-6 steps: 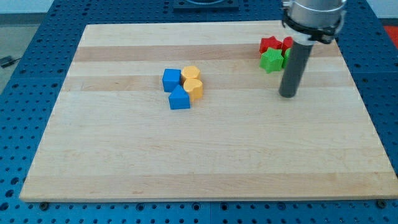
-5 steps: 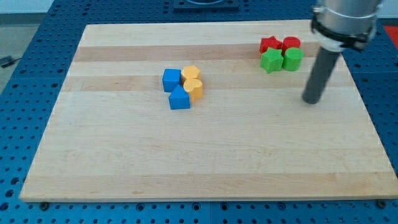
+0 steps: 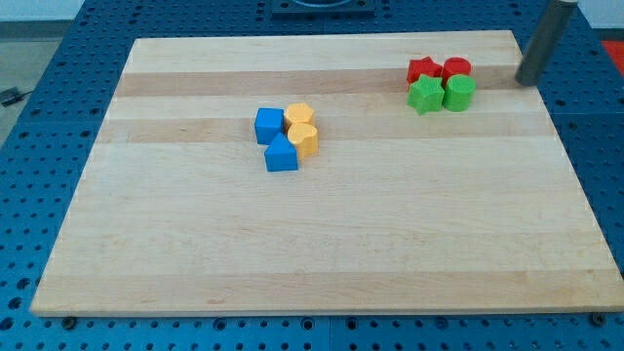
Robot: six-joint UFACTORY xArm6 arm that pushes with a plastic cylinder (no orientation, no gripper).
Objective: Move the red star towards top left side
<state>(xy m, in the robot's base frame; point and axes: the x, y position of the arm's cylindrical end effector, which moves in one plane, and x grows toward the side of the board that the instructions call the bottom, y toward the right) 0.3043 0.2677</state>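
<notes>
The red star (image 3: 422,69) lies near the board's top right, touching a red cylinder (image 3: 456,68) on its right and a green star (image 3: 424,95) below it. A green cylinder (image 3: 459,92) sits below the red cylinder. My tip (image 3: 528,80) is at the board's right edge, to the right of this group and apart from it, roughly level with the red cylinder.
A second cluster lies left of the board's centre: a blue cube (image 3: 268,124), a blue block (image 3: 281,154), and two yellow blocks (image 3: 299,115) (image 3: 305,139). The wooden board (image 3: 312,253) rests on a blue perforated table.
My tip has moved right and towards the view's top, from below the red and green group to the board's right edge beside it. No block has moved.
</notes>
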